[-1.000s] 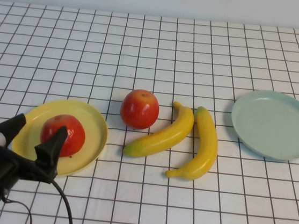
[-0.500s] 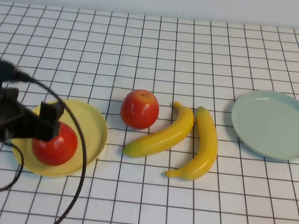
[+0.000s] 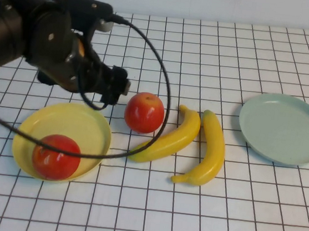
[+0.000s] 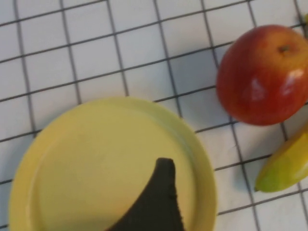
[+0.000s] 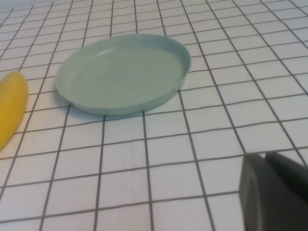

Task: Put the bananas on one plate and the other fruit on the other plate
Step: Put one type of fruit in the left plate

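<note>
Table (image 3: 231,224): white cloth with a black grid; all things lie on it.
Left arm (image 3: 35,35): big and black, raised over the far left part of the table, its cable looping down across the yellow plate.
Left gripper (image 3: 110,85): wide open and empty, above the far rim of the yellow plate, just beside the free apple; in the left wrist view 1 dark finger (image 4: 156,202) shows over the plate.
Right gripper (image 5: 272,192): shut, holds nothing, parked low near the table on the right, out of the high view.
Yellow plate (image 3: 95,122): near left; 1 red apple (image 3: 56,157) already rests on its near side.
Blue-green plate (image 3: 284,127): right side, nothing on it.
Bananas: 2, side by side in the middle, the left banana (image 3: 165,142) and the right banana (image 3: 211,150), well apart from the blue-green plate.
Second apple (image 3: 144,112): on the cloth, between the yellow plate and the left banana.
Step in hand: I judge it is to fetch this second apple.
How to do it well: center the open fingers over the apple, come down straight, close around its widest part, and keep clear of the banana tip and the plate rim.
</note>
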Robot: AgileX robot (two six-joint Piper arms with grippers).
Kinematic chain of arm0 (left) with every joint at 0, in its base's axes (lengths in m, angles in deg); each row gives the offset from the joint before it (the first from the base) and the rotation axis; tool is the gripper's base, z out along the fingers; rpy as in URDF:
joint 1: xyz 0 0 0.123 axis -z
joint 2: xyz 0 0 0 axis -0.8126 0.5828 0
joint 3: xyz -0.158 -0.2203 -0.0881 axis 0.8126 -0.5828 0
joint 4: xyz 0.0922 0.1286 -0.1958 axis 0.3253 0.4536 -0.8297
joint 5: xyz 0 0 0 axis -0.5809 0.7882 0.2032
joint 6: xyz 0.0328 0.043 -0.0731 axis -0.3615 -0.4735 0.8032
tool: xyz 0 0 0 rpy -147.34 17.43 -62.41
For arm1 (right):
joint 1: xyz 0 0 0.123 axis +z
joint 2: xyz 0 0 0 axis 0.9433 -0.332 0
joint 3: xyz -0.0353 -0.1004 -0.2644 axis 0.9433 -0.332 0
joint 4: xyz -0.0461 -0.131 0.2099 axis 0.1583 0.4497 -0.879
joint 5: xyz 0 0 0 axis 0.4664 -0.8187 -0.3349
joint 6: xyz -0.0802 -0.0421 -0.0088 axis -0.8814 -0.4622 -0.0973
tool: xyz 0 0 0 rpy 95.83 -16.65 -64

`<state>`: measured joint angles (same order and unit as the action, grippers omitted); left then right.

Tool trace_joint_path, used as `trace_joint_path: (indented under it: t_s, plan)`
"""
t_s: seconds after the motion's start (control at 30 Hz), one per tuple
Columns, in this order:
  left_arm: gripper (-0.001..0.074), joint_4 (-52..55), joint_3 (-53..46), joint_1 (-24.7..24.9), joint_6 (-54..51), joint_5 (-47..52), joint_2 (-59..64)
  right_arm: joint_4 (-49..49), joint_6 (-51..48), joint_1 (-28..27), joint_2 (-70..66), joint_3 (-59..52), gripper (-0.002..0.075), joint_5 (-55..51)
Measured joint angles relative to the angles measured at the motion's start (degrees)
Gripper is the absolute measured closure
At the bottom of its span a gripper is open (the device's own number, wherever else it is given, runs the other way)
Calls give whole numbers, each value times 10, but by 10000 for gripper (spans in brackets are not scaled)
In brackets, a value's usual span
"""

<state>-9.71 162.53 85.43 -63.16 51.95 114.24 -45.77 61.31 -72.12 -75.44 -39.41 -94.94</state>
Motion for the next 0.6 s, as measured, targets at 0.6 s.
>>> trace_joint_path:
  t_s: [0.6]
  plan:
    - [65, -312, 116, -52, -183, 21, 167, 0, 0, 0, 0, 0, 742, 0]
